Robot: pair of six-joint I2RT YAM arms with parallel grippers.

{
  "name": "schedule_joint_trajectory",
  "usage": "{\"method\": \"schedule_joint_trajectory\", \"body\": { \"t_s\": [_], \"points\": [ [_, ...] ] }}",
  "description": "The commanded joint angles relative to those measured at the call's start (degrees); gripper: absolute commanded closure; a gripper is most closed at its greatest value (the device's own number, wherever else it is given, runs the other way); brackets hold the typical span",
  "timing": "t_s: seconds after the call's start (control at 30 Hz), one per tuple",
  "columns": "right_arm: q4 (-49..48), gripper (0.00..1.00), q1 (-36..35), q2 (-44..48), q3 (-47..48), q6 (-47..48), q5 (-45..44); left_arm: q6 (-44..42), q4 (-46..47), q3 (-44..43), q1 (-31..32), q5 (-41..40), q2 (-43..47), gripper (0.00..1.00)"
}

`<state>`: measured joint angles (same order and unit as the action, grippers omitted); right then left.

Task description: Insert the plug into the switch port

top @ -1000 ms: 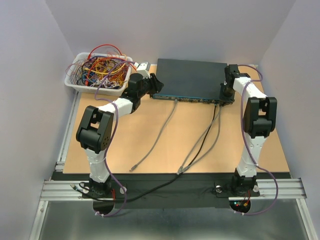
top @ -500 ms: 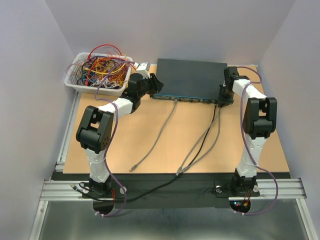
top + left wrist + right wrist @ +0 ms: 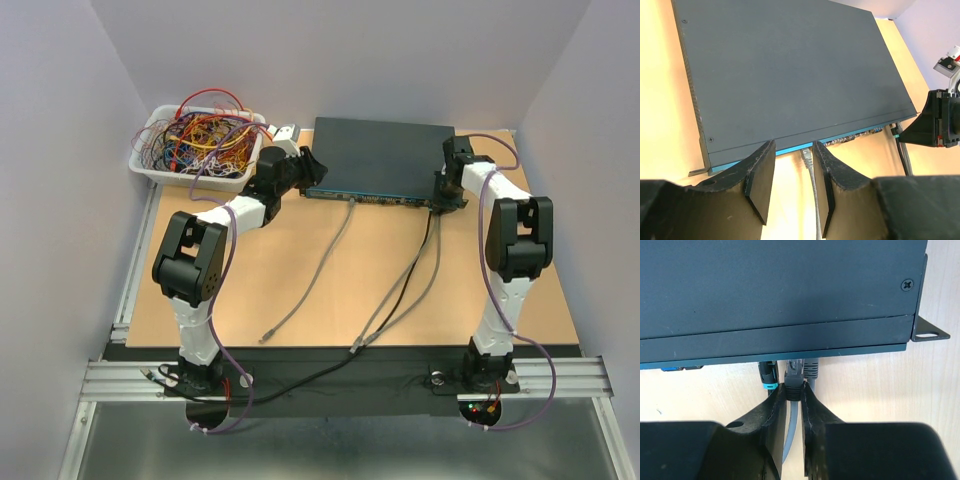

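The right gripper [image 3: 794, 391] pinches a small dark grey plastic plug [image 3: 794, 376] at the front edge of the wide flat dark grey-blue switch box [image 3: 780, 290]. The left gripper [image 3: 792, 150] stands spread at this same edge, and a light grey cable [image 3: 813, 192] shows between its fingers.

This looks like a robotics lab test cell. Plain pale walls [image 3: 350, 50] box in a wooden table [image 3: 450, 300] mounted on bare aluminium rails [image 3: 120, 378]. Two robot arms [image 3: 200, 260] are bolted at its near edge. A white tray [image 3: 190, 178] heaped with tangled wires [image 3: 200, 135] sits beside a network switch [image 3: 385, 155].
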<state>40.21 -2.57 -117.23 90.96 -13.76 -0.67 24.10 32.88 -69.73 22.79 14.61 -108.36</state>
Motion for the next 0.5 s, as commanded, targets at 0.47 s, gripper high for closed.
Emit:
{"method": "schedule_joint_trajectory", "body": {
  "t_s": [0.47],
  "points": [
    [-4.4,0.99,1.0,4.5,-0.3,-1.3,2.6,-0.3,1.4,0.9,0.2,0.2,3.4,0.54]
  ]
}}
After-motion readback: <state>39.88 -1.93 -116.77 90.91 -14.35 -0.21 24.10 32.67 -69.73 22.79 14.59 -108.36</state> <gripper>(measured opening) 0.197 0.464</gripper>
